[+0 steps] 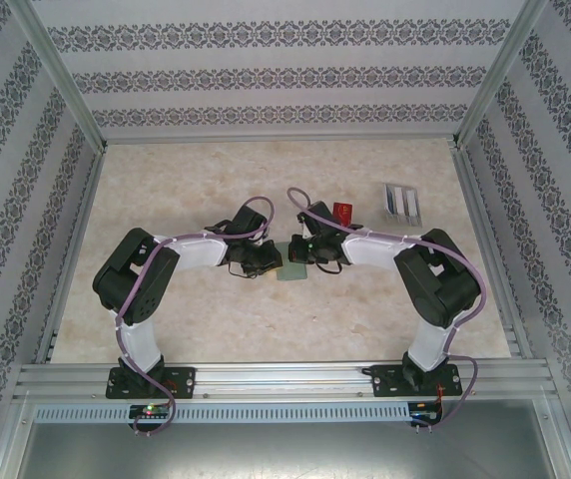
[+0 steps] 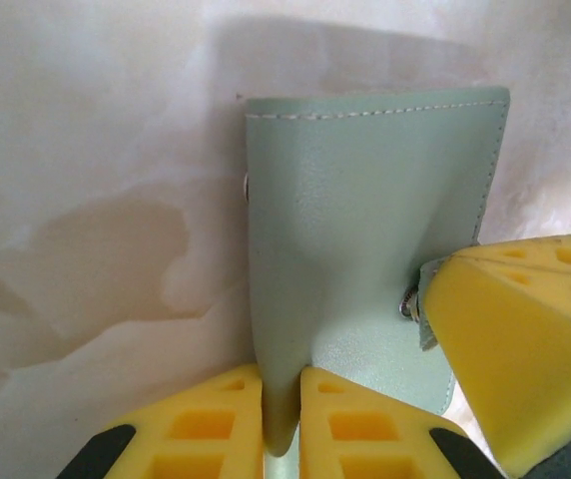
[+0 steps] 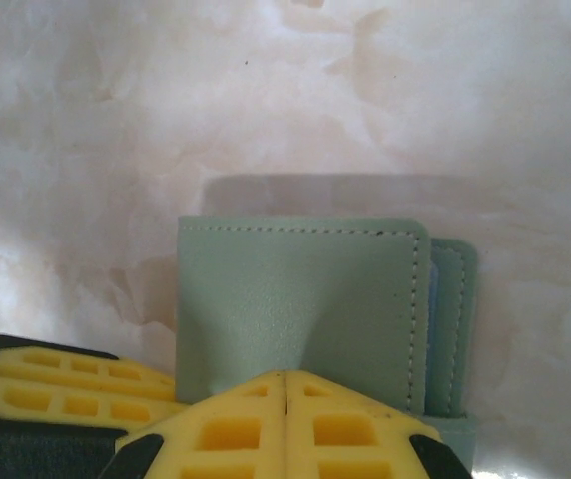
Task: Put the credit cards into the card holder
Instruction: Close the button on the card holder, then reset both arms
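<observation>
- At the card holder (image 1: 291, 271), mid-table, both arms meet. It lies on the marble-patterned table (image 1: 216, 329) with a gripper on either side of it.
- Your left gripper (image 2: 284, 424) has its yellow fingers drawn together on the holder's pale green folded spine. The leather creases down into the pinch.
- Your right gripper (image 3: 285, 424) has its fingers pressed tight against each other. The facing leaf puckers toward their tips, so I judge it is nipping the holder's snap tab.
- Progress: you look to be at the opening step, with the spine in the left grip and the snap tab in the right. No card is clearly seated. A thin pale blue line shows between the leaves at the holder's right edge in the right wrist view, and I cannot tell whether it is lining or a card.
- What is left: a red credit card (image 1: 343, 212) lies flat on the table beyond the holder and to its right, close to the right arm's wrist. Farther right of the holder is a clear slotted stand (image 1: 400, 202), whose contents are too small to make out.
- Edges: the holder's stitched edges point away from the fingers, and a snap stud sits beside the right gripper's finger in the left wrist view. That edge could snag if you pull sideways.
- Room: the two grippers crowd each other over the holder, so there is little slack between them. Beyond the holder and on its near side the tabletop is open, and the frame rails are well apart from it.
- One gripper will have to let go to fetch a card, and the leaf may then fall shut.
</observation>
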`<state>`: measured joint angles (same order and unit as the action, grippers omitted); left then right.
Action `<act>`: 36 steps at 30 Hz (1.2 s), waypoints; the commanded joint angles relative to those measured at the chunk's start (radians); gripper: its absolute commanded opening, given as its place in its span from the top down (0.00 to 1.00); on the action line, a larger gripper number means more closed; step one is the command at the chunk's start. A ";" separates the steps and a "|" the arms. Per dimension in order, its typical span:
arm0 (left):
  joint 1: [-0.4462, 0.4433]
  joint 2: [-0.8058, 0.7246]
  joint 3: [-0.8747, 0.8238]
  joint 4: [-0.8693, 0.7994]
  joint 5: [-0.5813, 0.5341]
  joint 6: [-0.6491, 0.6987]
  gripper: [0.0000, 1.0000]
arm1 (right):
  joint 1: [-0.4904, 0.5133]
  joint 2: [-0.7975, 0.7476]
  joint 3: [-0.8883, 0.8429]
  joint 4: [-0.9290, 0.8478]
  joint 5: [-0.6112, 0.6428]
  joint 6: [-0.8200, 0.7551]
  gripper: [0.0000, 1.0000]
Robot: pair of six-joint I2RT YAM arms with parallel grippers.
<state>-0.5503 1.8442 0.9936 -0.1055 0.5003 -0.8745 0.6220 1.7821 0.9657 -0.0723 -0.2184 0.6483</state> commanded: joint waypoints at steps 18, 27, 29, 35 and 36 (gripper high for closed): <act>0.032 -0.032 -0.095 0.081 0.016 -0.049 0.82 | 0.169 -0.020 -0.235 0.140 0.232 -0.099 0.91; 0.050 -0.431 -0.075 -0.110 -0.226 0.119 0.65 | 0.143 -0.398 -0.220 0.092 0.391 -0.180 0.54; 0.052 -0.517 -0.052 -0.178 -0.312 0.164 0.60 | 0.132 -0.501 -0.247 0.089 0.465 -0.207 0.42; 0.014 -0.734 0.071 -0.436 -0.653 0.376 0.01 | 0.089 -0.822 -0.321 0.075 0.687 -0.436 0.02; 0.007 -0.759 0.080 -0.455 -0.695 0.417 0.00 | 0.091 -0.882 -0.339 0.073 0.760 -0.471 0.02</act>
<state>-0.5217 1.1355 1.0351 -0.3809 0.0265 -0.6254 0.7139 0.9855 0.6670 0.0383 0.3466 0.3241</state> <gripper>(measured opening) 0.866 0.980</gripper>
